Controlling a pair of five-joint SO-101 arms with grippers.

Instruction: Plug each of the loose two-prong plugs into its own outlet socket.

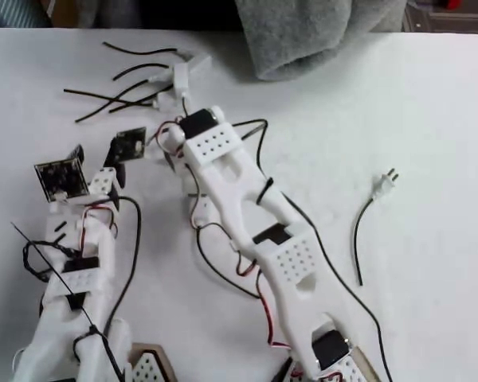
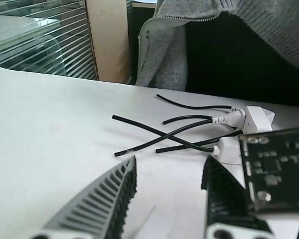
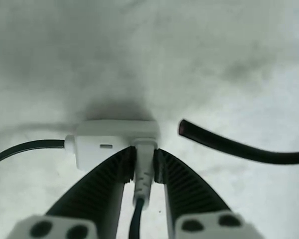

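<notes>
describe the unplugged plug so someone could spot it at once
On the white table, look on the right arm's outer side. The loose plug lies alone there, prongs bare, short black cord trailing; the other plugs cluster at the sockets.

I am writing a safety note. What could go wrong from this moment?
1. The right gripper presses its plug against the block; nothing holds the block, so it may slide rather than accept the plug.
2. Crossed cables beside the block could snag.
3. The loose plug lies far right, probably a long reach.
</notes>
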